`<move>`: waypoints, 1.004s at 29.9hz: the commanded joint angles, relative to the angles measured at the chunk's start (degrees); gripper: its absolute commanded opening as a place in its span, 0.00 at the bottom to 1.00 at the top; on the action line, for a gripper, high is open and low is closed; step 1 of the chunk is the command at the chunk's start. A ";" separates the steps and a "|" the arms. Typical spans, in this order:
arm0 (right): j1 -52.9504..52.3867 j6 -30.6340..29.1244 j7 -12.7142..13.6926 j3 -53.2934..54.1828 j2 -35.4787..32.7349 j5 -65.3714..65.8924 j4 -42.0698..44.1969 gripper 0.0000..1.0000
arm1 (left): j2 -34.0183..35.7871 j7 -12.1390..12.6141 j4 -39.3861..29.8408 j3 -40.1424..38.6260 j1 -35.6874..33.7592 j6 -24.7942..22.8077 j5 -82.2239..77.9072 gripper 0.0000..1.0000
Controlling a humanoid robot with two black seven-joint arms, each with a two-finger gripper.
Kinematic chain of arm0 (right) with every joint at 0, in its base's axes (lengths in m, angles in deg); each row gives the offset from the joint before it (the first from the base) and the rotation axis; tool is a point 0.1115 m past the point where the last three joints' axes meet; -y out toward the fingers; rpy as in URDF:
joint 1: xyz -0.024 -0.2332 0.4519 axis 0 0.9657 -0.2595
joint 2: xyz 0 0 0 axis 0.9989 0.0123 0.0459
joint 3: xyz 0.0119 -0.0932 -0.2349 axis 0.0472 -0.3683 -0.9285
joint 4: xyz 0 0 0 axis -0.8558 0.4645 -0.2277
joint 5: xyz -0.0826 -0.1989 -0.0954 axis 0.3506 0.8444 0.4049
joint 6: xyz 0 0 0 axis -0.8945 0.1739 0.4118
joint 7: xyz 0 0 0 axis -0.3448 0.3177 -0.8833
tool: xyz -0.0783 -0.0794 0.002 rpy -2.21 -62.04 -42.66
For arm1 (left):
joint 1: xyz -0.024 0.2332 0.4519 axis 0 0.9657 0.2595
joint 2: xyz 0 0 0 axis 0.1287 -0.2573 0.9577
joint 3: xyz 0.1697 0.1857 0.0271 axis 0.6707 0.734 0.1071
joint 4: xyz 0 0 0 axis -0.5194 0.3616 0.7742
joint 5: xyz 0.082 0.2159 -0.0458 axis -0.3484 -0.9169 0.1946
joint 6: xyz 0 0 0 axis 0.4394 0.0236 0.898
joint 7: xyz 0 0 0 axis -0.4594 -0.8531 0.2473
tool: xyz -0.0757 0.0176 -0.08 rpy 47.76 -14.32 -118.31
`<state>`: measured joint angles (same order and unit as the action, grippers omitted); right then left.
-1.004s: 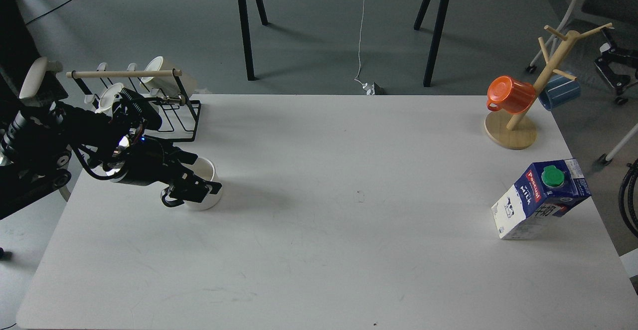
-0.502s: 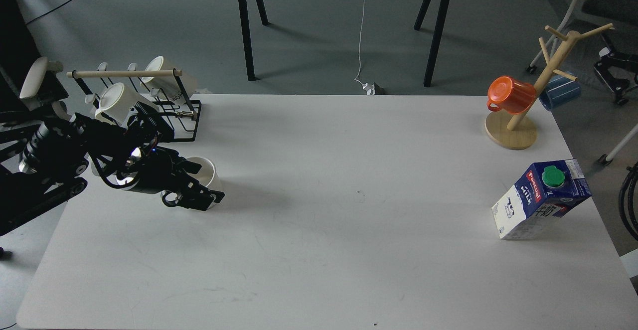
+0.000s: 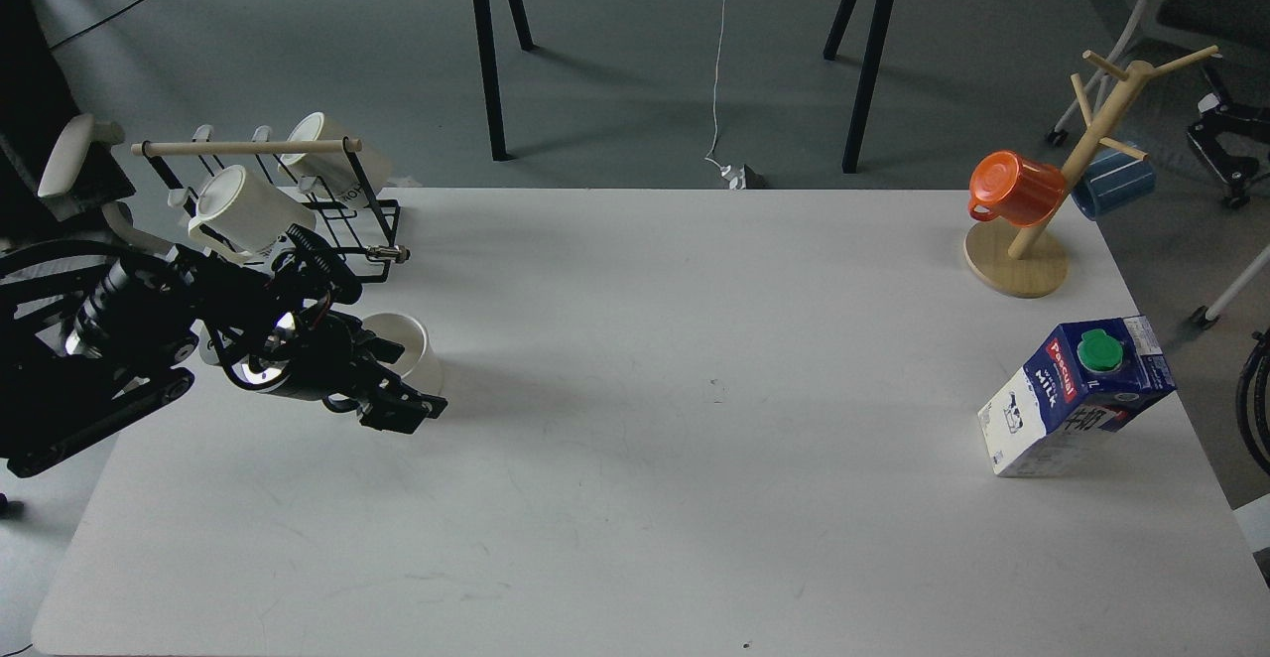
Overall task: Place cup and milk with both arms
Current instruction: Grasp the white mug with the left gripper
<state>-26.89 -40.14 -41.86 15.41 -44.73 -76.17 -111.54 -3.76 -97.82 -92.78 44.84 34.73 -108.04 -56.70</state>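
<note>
The cup (image 3: pixel 409 339), a short white mug, stands on the white table (image 3: pixel 645 498) at the left. My left gripper (image 3: pixel 399 409) sits low at the cup's near side, touching or covering its front and hiding the handle. It is dark, and I cannot tell its fingers apart. The milk (image 3: pixel 1077 394), a blue and white carton with a green cap, stands near the table's right edge, far from the left arm. My right gripper is out of view.
A black wire rack (image 3: pixel 337 205) with cream mugs stands just behind the cup at the back left. A wooden mug tree (image 3: pixel 1032 240) with an orange cup (image 3: pixel 1014 187) and a blue cup stands at the back right, behind the milk.
My left arm has dropped lower and its gripper has slid down and toward me across the cup's front. The cup and the milk have stayed in place.
</note>
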 commanded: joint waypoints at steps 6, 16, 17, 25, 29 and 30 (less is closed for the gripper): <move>0.43 0.00 -0.09 0.00 -0.10 0.00 -0.08 0.98 | -1.67 0.00 3.96 0.72 -0.02 2.08 0.01 0.92; 0.52 0.00 -0.09 0.09 -0.10 0.00 0.01 0.98 | -2.73 0.00 5.54 1.07 0.60 3.74 -0.17 0.82; 0.52 0.00 -0.17 0.09 -0.10 0.00 0.01 0.98 | -2.81 0.00 5.89 1.42 0.68 4.44 -0.61 0.80; 0.60 0.00 -0.26 0.00 -0.10 0.00 0.09 0.98 | -3.34 0.00 7.47 3.18 0.68 8.49 -1.75 0.71; 0.60 0.00 -0.35 0.00 -0.10 0.00 0.09 0.98 | -3.25 0.00 8.00 3.18 0.68 8.49 -1.75 0.57; 0.60 0.00 -0.35 0.00 -0.10 0.00 0.18 0.98 | -3.17 0.00 7.92 3.18 0.68 8.49 -1.75 0.54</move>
<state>-26.29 -40.14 -42.14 15.48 -44.83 -76.17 -111.44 -7.05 -97.82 -84.96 48.01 35.41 -99.58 -58.45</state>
